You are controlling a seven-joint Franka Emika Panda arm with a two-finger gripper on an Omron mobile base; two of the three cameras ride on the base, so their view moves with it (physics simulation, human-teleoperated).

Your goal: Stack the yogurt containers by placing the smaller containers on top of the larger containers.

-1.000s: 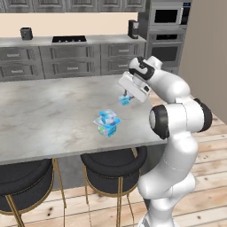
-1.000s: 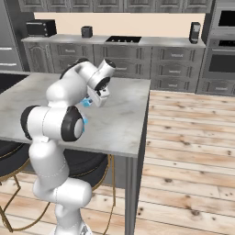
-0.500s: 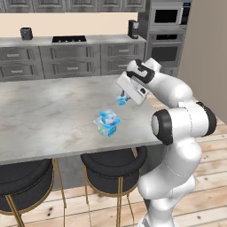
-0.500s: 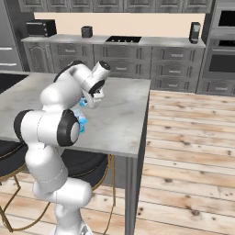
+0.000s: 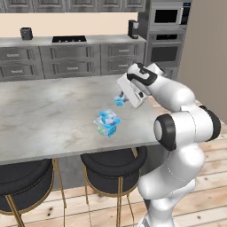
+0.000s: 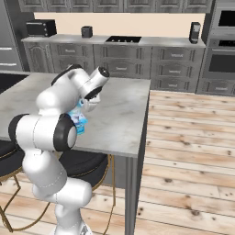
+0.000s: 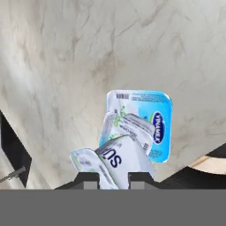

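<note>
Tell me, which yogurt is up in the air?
The small blue yogurt cup, pinched in the robot's gripper above the counter. The bigger squarish yogurt pack sits flat on the counter instead.

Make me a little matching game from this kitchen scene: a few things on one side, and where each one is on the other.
Things:
1. small cup
2. large pack
3. stools
4. microwave

Places:
A. under the counter's near edge
B. built into the wall above the oven
C. held in the gripper above the counter
D. standing on the counter near its front edge

Pairs: 1-C, 2-D, 3-A, 4-B
</note>
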